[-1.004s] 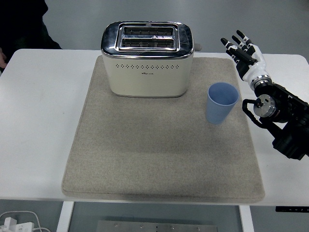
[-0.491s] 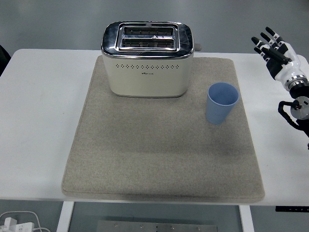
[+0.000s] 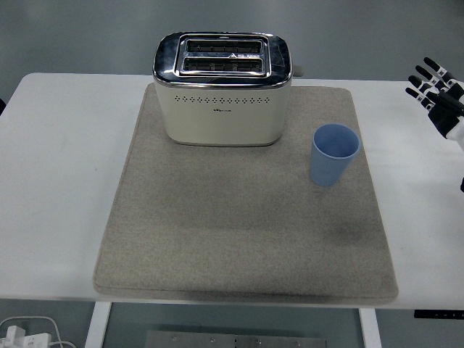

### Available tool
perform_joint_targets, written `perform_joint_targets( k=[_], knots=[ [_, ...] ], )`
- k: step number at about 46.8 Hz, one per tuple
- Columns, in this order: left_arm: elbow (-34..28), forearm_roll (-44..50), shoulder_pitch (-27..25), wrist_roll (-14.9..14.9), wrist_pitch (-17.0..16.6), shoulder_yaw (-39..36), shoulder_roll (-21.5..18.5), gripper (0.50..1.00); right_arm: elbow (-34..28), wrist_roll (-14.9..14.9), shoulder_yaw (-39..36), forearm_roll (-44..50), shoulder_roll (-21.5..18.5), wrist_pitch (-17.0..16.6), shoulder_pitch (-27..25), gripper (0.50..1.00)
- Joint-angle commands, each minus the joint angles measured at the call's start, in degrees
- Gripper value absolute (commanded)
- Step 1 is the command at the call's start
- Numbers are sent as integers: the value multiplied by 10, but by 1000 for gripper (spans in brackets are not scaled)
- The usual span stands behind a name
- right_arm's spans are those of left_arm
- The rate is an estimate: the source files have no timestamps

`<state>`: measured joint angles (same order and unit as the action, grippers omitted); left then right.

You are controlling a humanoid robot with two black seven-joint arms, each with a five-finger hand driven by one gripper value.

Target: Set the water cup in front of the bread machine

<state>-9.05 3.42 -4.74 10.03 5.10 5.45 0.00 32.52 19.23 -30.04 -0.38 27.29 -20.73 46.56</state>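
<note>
- Head view: the right hand shows at the picture's right edge, above the white table near its far right corner. Its fingers are spread wide and straight, pointing up and to the left, and they hold nothing.
- Only the fingers and part of the palm are in the picture; the wrist and forearm are cut off by the right edge, apart from a small dark piece lower down on that edge.
- The left arm does not appear in this view.
- The water cup is light blue and stands upright, mouth up, on the right part of the grey mat. It sits beside the bread machine, to its right and a little nearer the camera, apart from it and not in front of it.
- The bread machine is cream with a shiny metal top and two slots, standing at the far middle of the mat. Small print on its front is too small to read.
- White cables and a plug show below the table's near edge at bottom left, partly cut off.
- Against the earlier frames, the right hand has drawn back to the right: a second ago the hand, wrist and black forearm reached in near the cup, and now only the fingers remain at the edge. The cup and bread machine have not moved. A dark shape at the top left corner seen a second ago is gone.
</note>
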Motion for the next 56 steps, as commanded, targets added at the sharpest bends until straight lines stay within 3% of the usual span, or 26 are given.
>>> perform_joint_targets(
  k=[1, 9, 14, 25, 31, 37, 56],
  knots=[
    [-1, 0, 0, 0, 0, 0, 0, 1000, 5, 3, 0, 1, 12, -30, -13, 928],
    [-1, 0, 0, 0, 0, -1, 0, 1000, 19, 12, 0, 32, 30, -72, -39, 928],
    [-1, 0, 0, 0, 0, -1, 0, 1000, 38, 47, 0, 68, 46, -88, -54, 928],
    [0, 0, -1, 0, 0, -2, 0, 1000, 92, 85, -1, 112, 85, -92, -96, 928],
    [-2, -1, -1, 0, 0, -1, 0, 1000, 115, 124, 0, 134, 96, -102, -114, 928],
    [-2, -1, -1, 0, 0, -1, 0, 1000, 142, 158, -1, 170, 102, -95, -129, 928],
    [-2, -2, -2, 0, 0, -2, 0, 1000, 190, 158, 0, 264, 95, -46, -148, 928]
  ],
)
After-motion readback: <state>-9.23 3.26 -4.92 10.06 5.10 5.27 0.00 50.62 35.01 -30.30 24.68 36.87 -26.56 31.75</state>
